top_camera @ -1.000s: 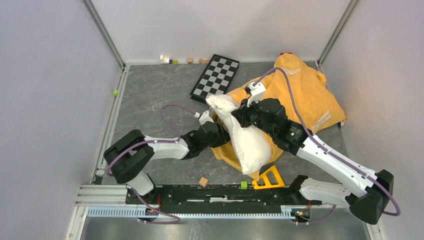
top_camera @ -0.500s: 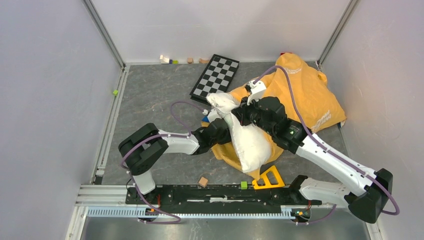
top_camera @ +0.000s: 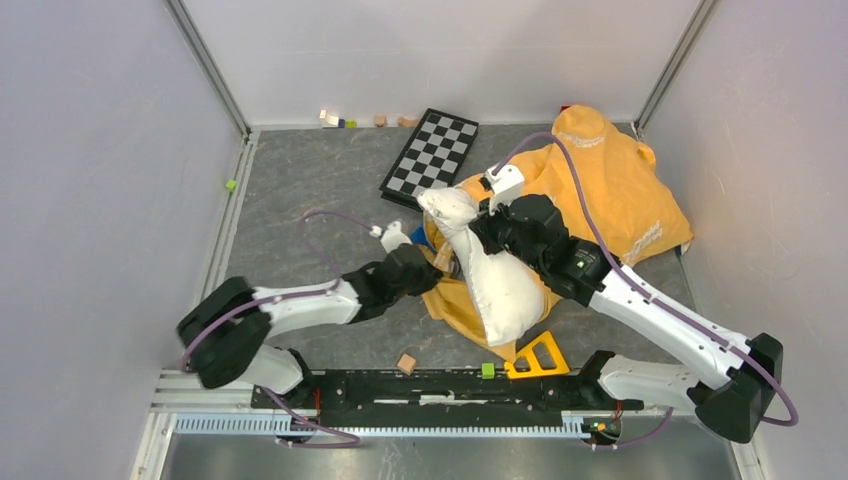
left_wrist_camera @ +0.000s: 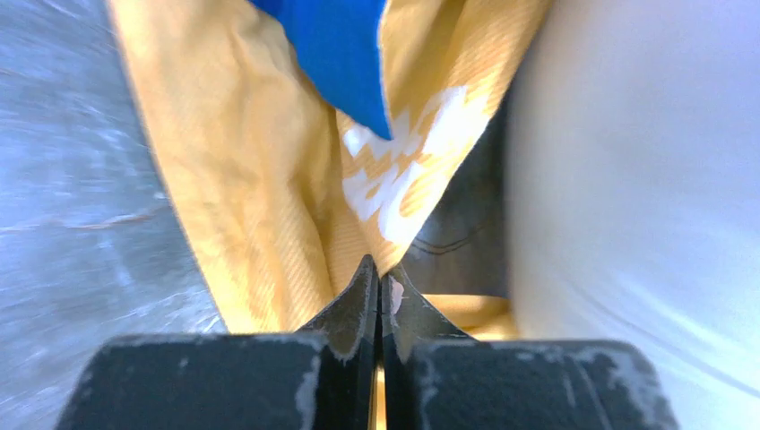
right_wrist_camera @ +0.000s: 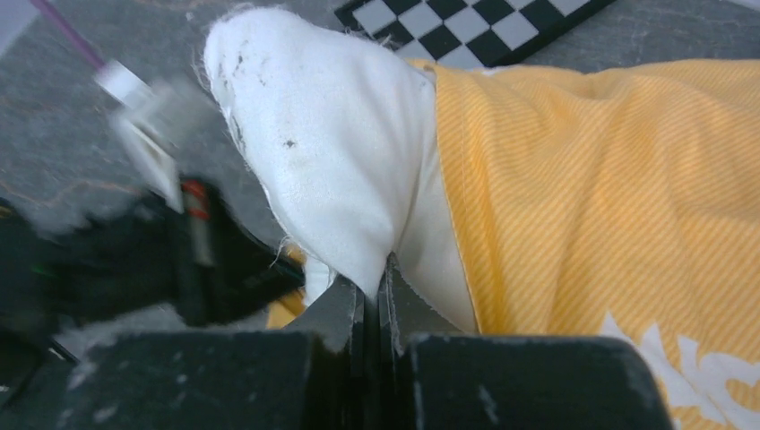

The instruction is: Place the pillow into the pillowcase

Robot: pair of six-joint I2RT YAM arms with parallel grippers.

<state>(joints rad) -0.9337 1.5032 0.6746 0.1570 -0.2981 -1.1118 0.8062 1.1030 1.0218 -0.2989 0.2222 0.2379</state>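
Orange cloth, the pillowcase (top_camera: 610, 190), lies heaped on the far right of the counter (top_camera: 300, 190). The off-white pillow (top_camera: 500, 290) rests slantwise across its near left edge, mostly outside it as far as I can judge. The right hand (right_wrist_camera: 376, 291) is clamped shut on the pillow's top corner. The left hand (left_wrist_camera: 378, 285) has its fingers together, seemingly pinching the pillowcase hem beside a blue cloth (left_wrist_camera: 341, 54). The step in hand looks like opening the mouth and feeding the pillow in. To do it well, the left hand should draw the hem outward and up so that the opening gapes. The right hand should then push the corner deep inside, without dragging the whole cover along.
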